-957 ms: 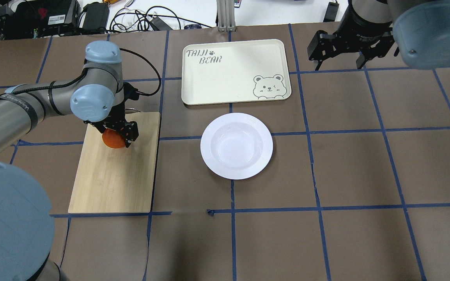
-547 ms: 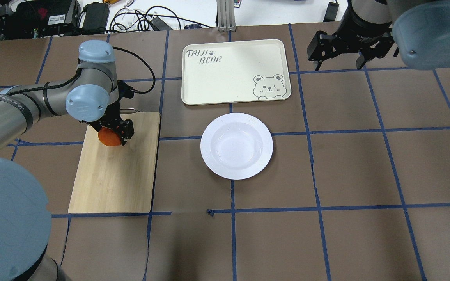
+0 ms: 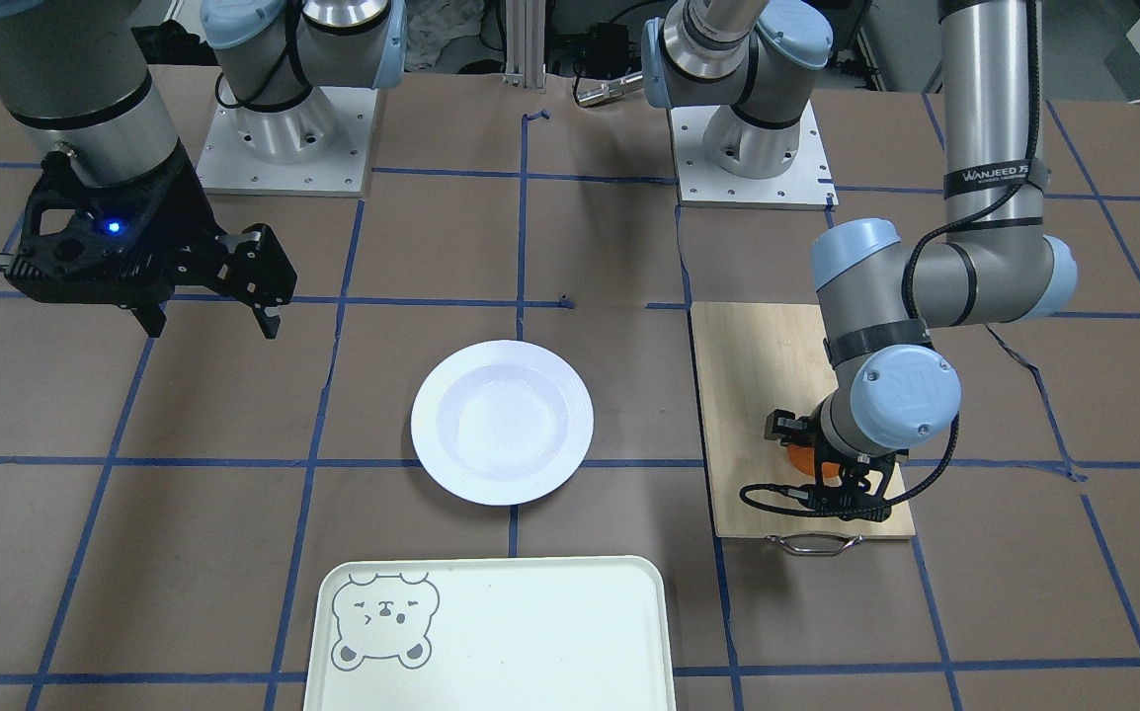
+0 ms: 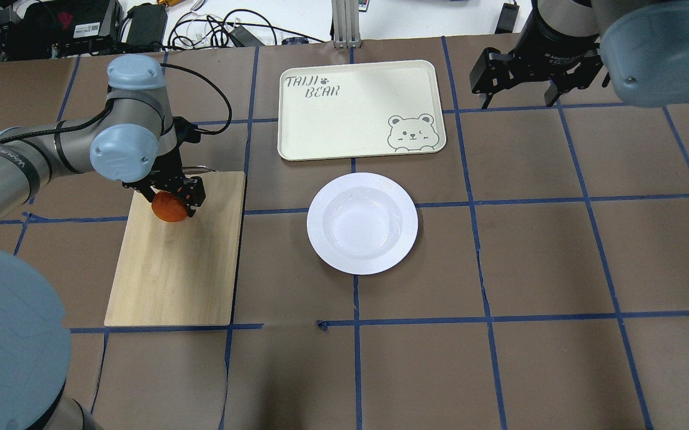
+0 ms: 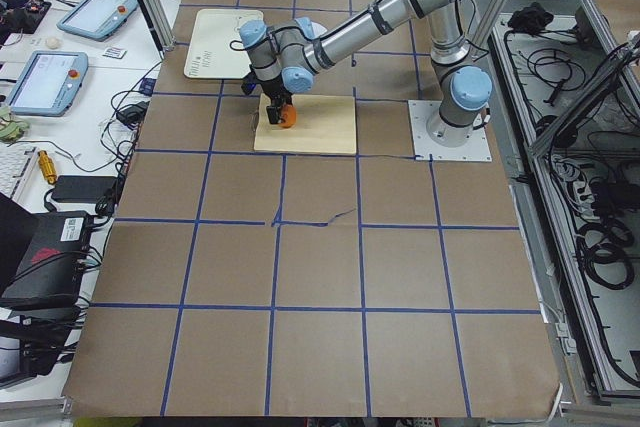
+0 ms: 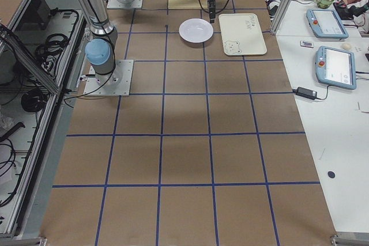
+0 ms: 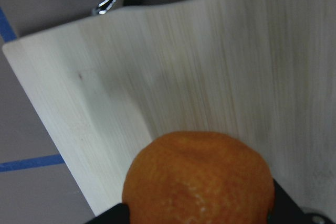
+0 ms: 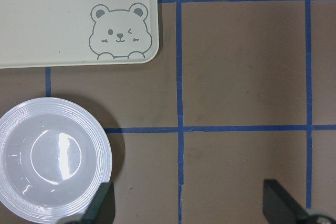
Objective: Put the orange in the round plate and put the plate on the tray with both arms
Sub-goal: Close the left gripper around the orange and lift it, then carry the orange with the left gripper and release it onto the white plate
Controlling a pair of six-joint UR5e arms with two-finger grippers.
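Left pincer (image 4: 170, 202) is closing around the one orange (image 4: 167, 212), apparently above one board (image 4: 171, 269); right pincer (image 3: 211, 301) spread wide; one plate (image 4: 320, 233), one tray (image 4: 344, 119).

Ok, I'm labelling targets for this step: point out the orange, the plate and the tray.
orange (image 4: 166, 211), overhead view, on its exposed lower half.
plate (image 4: 362, 224), overhead view, on its sunken centre.
tray (image 4: 350, 119), overhead view, on its bare middle.

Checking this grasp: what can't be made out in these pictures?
Underside of the small round orange fruit: left wrist view's bottom edge cuts it off, so lifted or resting on the bamboo cutting board is unclear.
Front-facing view: the left arm's wrist hides most of the fruit.
Cream rectangular plastic tray: front-facing view's bottom edge crops it.
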